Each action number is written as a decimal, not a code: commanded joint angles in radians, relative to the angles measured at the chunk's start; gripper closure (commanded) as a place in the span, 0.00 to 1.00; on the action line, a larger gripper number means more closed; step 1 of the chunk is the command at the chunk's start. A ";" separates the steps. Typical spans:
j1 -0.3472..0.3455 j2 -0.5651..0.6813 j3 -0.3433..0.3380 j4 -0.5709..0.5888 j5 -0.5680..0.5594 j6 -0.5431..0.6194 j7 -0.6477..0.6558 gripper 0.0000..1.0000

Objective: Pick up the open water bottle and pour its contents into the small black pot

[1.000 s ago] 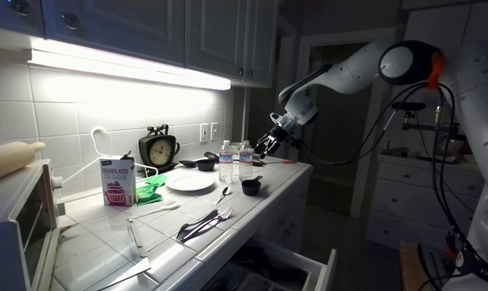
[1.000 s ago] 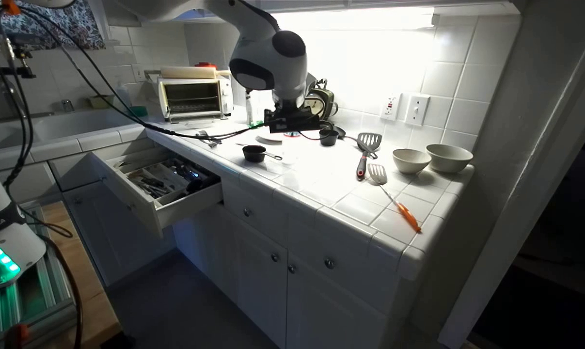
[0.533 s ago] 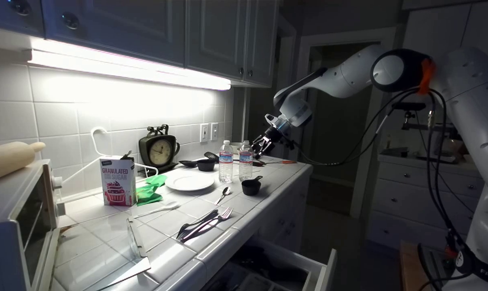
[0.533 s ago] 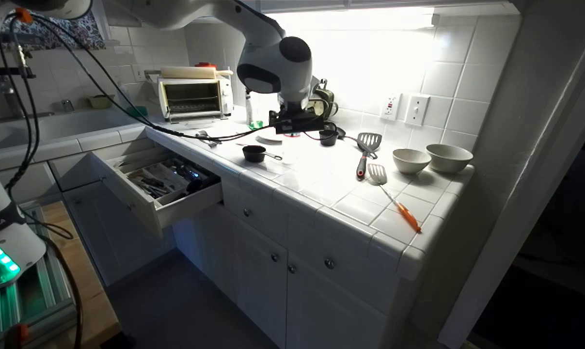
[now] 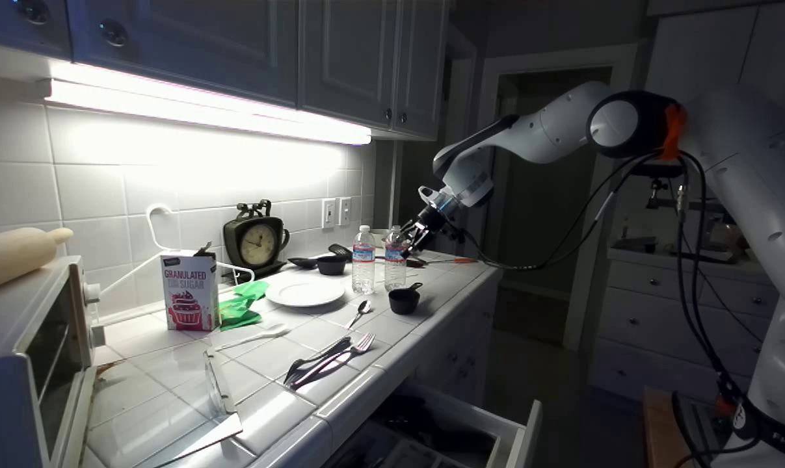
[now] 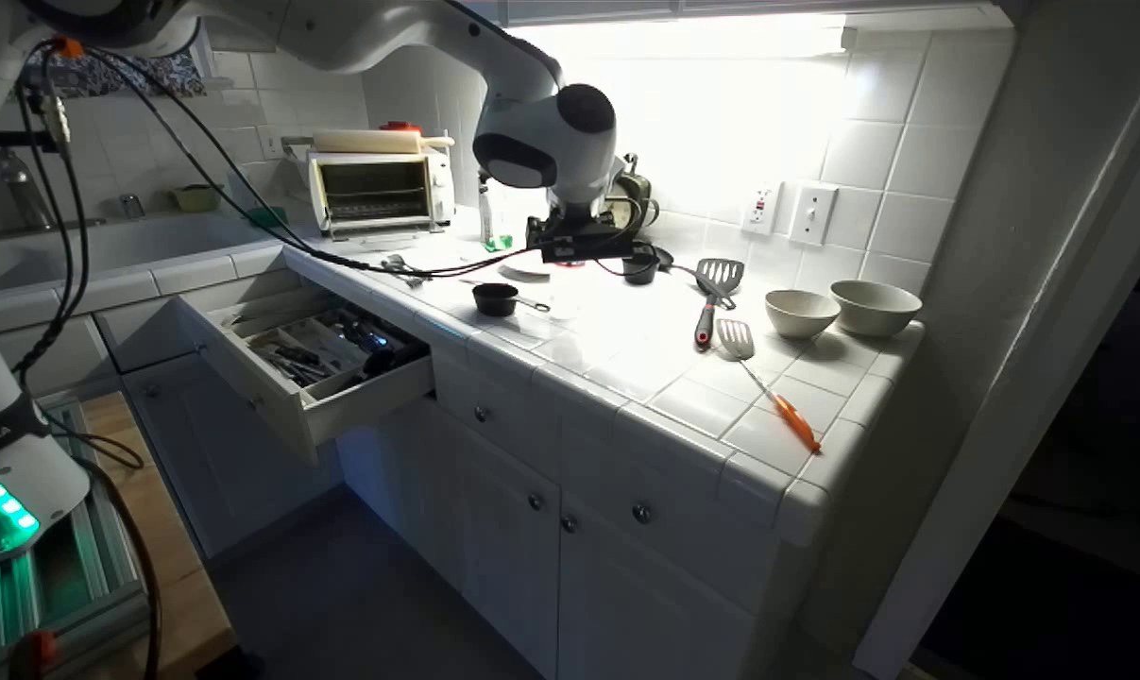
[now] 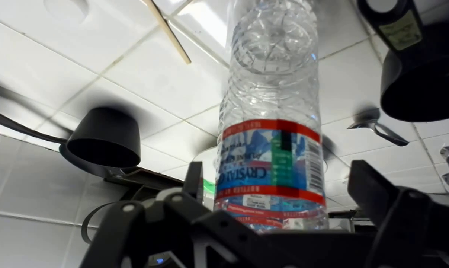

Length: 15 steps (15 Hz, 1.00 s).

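Fingers [image 7: 366, 190] spread wide — a water bottle [image 7: 270, 160] framed between them, not gripped.
The bottle, stood upright on the counter [image 5: 392, 341], could be tipped into the neighbouring bottle [image 5: 363, 268] — most likely by an off-centre fingertip nudge. The arm [image 5: 555, 132] is extended over the counter, its wrist [image 5: 468, 186] slanted downward.

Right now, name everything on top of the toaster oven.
On the toaster oven lies a rolling pin. Something red shows behind it, lower part covered; whether it rests there I cannot tell.
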 commanded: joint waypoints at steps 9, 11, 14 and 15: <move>-0.016 0.056 0.016 0.092 -0.042 -0.039 0.049 0.73; -0.013 0.047 0.014 0.083 -0.049 -0.034 0.049 0.86; -0.008 0.029 0.009 0.067 -0.065 -0.021 0.048 1.00; -0.007 0.024 0.008 0.064 -0.069 -0.018 0.050 1.00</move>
